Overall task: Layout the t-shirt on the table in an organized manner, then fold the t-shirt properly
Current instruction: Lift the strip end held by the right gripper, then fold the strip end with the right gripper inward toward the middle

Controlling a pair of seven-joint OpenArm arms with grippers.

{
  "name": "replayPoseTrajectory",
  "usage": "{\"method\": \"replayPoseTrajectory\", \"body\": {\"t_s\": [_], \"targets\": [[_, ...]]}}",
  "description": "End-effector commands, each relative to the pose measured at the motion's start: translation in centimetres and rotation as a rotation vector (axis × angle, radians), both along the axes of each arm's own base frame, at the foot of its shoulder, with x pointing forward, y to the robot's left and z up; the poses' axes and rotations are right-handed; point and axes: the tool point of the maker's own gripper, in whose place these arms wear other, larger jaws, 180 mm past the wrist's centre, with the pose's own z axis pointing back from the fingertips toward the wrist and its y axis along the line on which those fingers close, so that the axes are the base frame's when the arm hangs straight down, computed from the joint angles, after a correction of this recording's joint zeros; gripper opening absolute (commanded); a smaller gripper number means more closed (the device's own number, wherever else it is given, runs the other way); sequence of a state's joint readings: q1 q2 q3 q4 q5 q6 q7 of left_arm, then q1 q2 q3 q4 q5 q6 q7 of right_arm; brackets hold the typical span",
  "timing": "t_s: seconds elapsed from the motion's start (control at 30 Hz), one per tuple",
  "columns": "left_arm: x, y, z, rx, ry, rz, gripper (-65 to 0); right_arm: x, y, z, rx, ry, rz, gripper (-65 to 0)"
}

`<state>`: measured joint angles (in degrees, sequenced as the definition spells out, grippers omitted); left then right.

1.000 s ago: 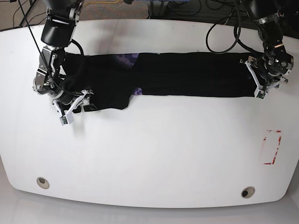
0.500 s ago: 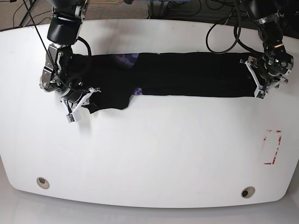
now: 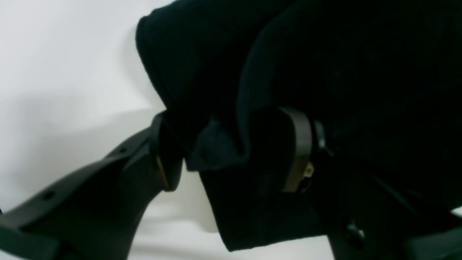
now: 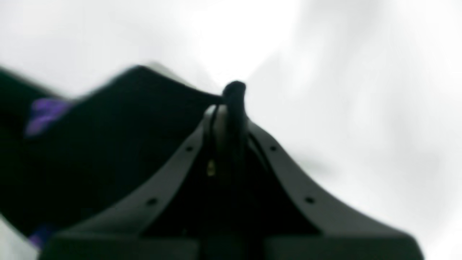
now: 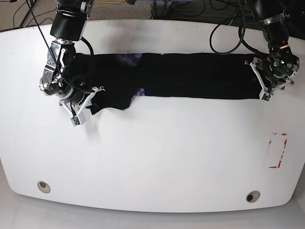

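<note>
The black t-shirt (image 5: 190,76) lies stretched in a long band across the far half of the white table (image 5: 157,152). A purplish patch (image 5: 129,59) shows near its left part. At the band's left lower corner my right gripper (image 5: 90,98) is shut on a fold of the t-shirt (image 4: 119,144); in the right wrist view its closed tips (image 4: 229,104) pinch a thin black edge. At the band's right end my left gripper (image 5: 261,82) hangs part open above the cloth (image 3: 325,72), holding nothing.
Two metal-ringed holes (image 5: 43,186) (image 5: 252,196) sit near the table's front edge. A red-outlined rectangle (image 5: 278,150) is marked at the right. Black cables (image 5: 228,28) hang behind the far edge by the arm on the right.
My right gripper has closed on the shirt's lower left corner and shifted slightly up and right, pulling that flap inward. The left gripper and the shirt's right end have not moved.
</note>
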<state>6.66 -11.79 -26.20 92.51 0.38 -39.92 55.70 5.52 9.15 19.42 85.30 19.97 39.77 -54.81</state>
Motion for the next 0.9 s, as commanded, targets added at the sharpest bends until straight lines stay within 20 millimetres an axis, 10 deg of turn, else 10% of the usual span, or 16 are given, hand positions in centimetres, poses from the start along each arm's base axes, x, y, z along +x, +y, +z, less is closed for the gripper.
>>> {"method": "replayPoseTrajectory", "body": {"t_s": [0.0, 0.87], "targets": [[0.5, 0.5, 0.8, 0.017, -0.019, -0.003, -29.2, 0.4, 0.5, 2.3, -0.025, -0.054, 0.025, -65.0], [0.5, 0.4, 0.7, 0.017, -0.018, -0.004, -29.2, -8.1, 8.6, 4.2, 0.027, 0.047, 0.322, -65.0]]}}
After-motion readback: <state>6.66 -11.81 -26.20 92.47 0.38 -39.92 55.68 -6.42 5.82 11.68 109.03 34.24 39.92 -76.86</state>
